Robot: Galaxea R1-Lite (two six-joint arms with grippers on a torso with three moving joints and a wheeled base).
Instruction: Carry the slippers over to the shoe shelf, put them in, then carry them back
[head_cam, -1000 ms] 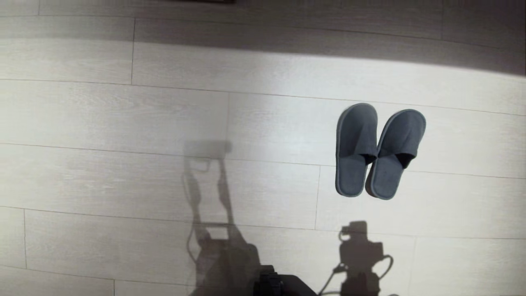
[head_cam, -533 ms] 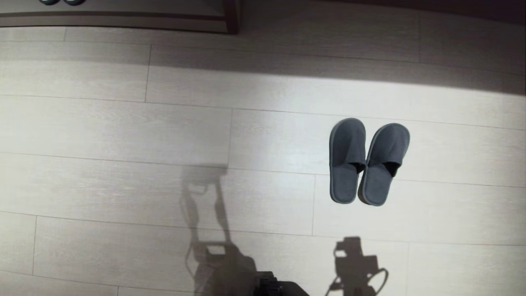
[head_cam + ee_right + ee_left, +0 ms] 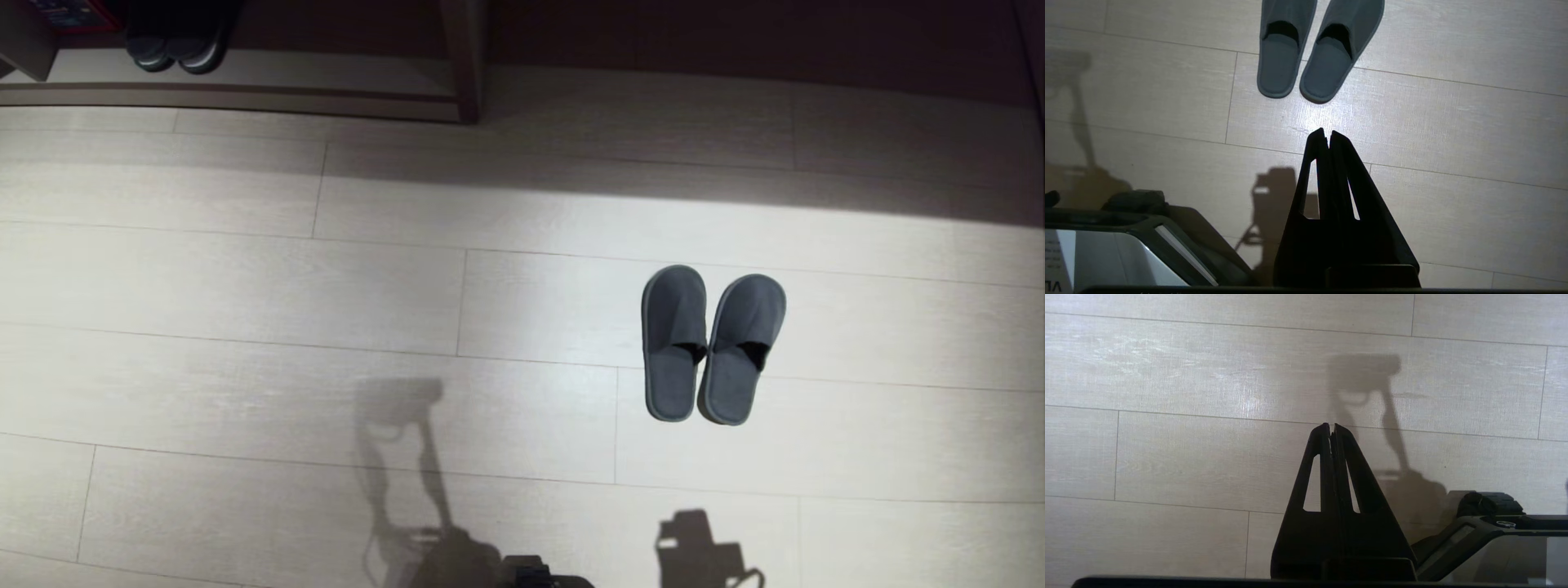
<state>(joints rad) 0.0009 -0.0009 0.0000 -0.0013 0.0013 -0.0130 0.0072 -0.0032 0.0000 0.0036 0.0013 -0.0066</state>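
The grey-blue slippers lie side by side on the pale wood floor, right of centre in the head view, heels toward me. In the right wrist view the slippers sit just beyond my right gripper, which is shut and empty, apart from them above the floor. My left gripper is shut too, empty, over bare floor. The shoe shelf shows at the far left of the head view, with its pale base board and an upright divider. Neither arm appears in the head view.
A darker pair of slippers stands on the shelf's base at far left. A red-edged thing sits in the shelf's corner. My base and its shadows fall on the near floor. Open floor lies between me and the shelf.
The whole head view has tilted up: the slippers sit lower and smaller in the picture and the shelf has come into sight at the top. The slippers themselves have not moved.
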